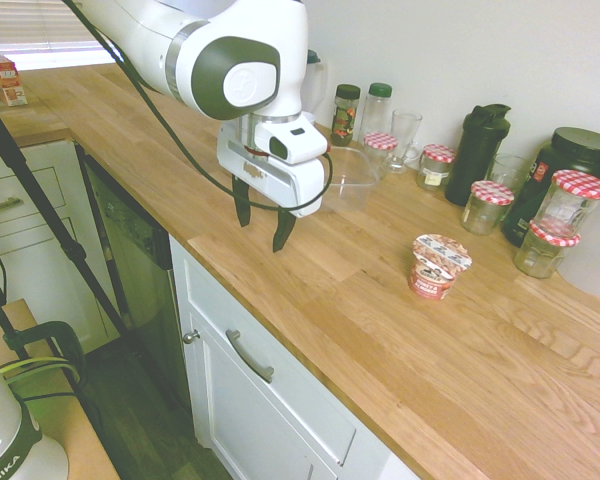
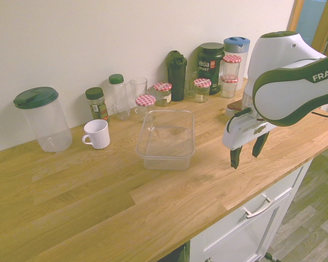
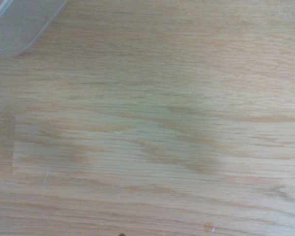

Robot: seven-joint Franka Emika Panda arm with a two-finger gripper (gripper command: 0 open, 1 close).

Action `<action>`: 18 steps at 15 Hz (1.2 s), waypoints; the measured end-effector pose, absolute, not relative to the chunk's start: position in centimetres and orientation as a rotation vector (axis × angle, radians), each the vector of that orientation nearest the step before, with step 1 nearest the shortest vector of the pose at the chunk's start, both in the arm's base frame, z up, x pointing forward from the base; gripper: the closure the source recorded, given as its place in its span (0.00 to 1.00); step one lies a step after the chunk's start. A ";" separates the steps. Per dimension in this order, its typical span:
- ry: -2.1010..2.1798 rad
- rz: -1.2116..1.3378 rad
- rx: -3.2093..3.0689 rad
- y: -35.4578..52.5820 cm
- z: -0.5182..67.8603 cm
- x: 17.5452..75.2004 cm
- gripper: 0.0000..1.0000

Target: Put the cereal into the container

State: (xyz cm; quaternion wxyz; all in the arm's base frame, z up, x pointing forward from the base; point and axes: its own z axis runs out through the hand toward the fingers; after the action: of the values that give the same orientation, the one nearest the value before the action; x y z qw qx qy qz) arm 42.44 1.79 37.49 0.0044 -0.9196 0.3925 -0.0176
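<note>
The cereal (image 1: 438, 267), a small red and white cup with a printed foil lid, stands upright on the wooden counter. The container (image 2: 167, 139), a clear shallow rectangular tub, sits empty further along the counter, and one rounded corner of the container (image 3: 19, 24) shows in the wrist view. My gripper (image 1: 261, 232) hangs above bare wood near the counter's front edge, between the two and touching neither. It is open, fingers pointing down, with nothing between them. In the second exterior view my gripper (image 2: 246, 158) hides most of the cup.
Along the wall stand several glass jars with red-checked lids (image 1: 493, 205), dark bottles (image 2: 176, 75), a drinking glass (image 2: 138, 90), a white mug (image 2: 97, 134) and a clear pitcher with a green lid (image 2: 44, 117). The counter's front edge (image 1: 280, 310) drops to drawers.
</note>
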 end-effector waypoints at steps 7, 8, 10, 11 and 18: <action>1.327 -0.175 -2.710 -1.0 39.9 42.6 0.00; 1.351 -0.217 -2.679 -2.1 40.5 42.2 0.00; 1.413 -0.318 -2.611 -4.0 41.3 41.2 0.00; 1.458 -0.367 -2.569 -5.0 41.5 41.1 0.00; 1.758 -0.522 -2.355 -13.1 40.6 44.3 0.00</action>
State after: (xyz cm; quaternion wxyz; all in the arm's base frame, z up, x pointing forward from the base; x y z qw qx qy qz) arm 44.31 -13.08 40.61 0.0782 -0.7866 0.5872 -0.1744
